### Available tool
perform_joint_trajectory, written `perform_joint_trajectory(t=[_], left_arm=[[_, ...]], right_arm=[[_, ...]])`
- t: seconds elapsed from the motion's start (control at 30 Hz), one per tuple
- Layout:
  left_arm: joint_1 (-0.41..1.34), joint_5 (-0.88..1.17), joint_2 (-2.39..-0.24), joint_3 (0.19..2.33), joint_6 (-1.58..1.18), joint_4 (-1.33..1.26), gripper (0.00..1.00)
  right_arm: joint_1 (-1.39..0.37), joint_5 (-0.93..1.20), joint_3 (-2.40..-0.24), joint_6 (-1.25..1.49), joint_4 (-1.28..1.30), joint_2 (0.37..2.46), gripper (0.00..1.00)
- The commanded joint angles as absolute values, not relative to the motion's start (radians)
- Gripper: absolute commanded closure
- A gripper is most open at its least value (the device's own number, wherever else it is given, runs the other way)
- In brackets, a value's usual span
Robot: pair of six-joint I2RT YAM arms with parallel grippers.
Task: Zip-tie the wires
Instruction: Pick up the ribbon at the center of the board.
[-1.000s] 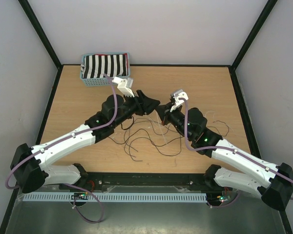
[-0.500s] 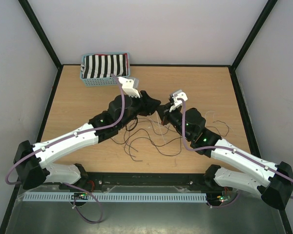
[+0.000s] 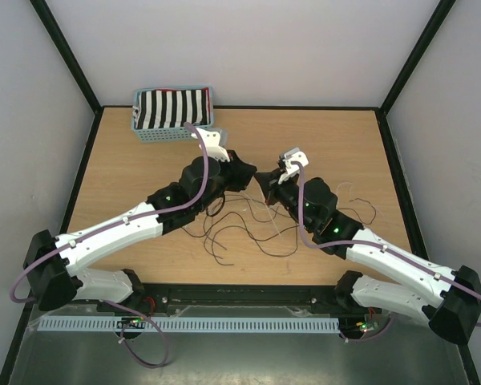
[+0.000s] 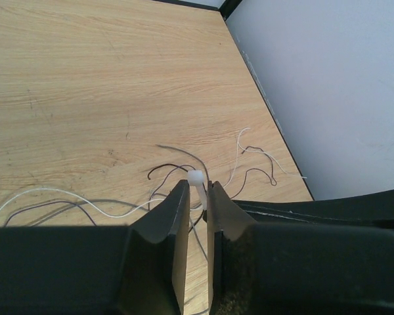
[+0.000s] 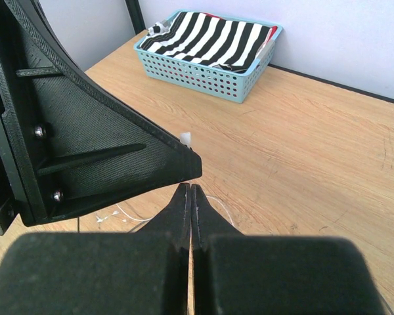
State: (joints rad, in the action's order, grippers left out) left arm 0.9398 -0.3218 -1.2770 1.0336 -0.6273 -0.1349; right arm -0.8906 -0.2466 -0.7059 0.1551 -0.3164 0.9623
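Wires (image 3: 242, 227): thin strands, mostly dark with a few pale ones, lying loose in open loops and curls on the table (image 3: 128, 160), at mid-table, under and just near of the two grippers. No bundle is formed and no band is seen round any strand. Tie (image 4: 196, 177): a white zip tie stands upright between the fingers of the left gripper (image 4: 197, 186), head at the fingertips, strap running down the gap. The jaws are drawn in close on both sides and appear to pinch it. Right gripper (image 5: 191, 190): clenched, fingers pressed together, tip just beside the left one. Nothing shows between them, and a fine strand there cannot be ruled out. Basket (image 3: 168, 135): at the far left of the table, well apart, holding a striped cloth (image 3: 172, 108). Assessment: the step in hand is securing the tie above the wires, and the binding itself is not begun. The next move calls for gathering the scattered strands into one run, passing the strap round them, and feeding its tail through the head. Thin, springy loops are likely to slip out.
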Motion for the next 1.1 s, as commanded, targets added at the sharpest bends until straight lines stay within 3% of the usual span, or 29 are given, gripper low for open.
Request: perform_joint_trajectory(t=[0.0, 0.23, 0.43, 0.53, 0.67, 0.9, 1.07], left_arm=[[0.947, -0.339, -1.279, 1.076, -0.611, -0.13, 0.85], [0.947, -0.334, -1.279, 1.079, -0.614, -0.132, 1.0], [0.94, -0.365, -1.262, 1.067, -0.594, -0.127, 1.0], [0.9, -0.33, -1.236, 1.047, -0.597, -0.121, 1.0], [0.792, -0.173, -1.195, 1.001, -0.641, -0.121, 1.0], [0.635, 0.123, -1.098, 0.928, -0.575, -0.132, 1.0], [0.563, 0.331, -1.032, 0.907, -0.515, -0.132, 1.0]], right_arm=[[-0.897, -0.256, -0.716, 0.149, -0.346, 0.97, 1.0], [-0.897, -0.244, -0.717, 0.156, -0.355, 0.986, 1.0], [-0.897, -0.242, -0.706, 0.154, -0.357, 0.968, 1.0], [-0.897, -0.249, -0.686, 0.15, -0.356, 0.936, 0.73], [-0.897, -0.227, -0.663, 0.131, -0.345, 0.889, 0.48], [-0.892, -0.135, -0.656, 0.132, -0.323, 0.82, 0.3], [-0.858, 0.073, -0.701, 0.167, -0.33, 0.866, 0.2]])
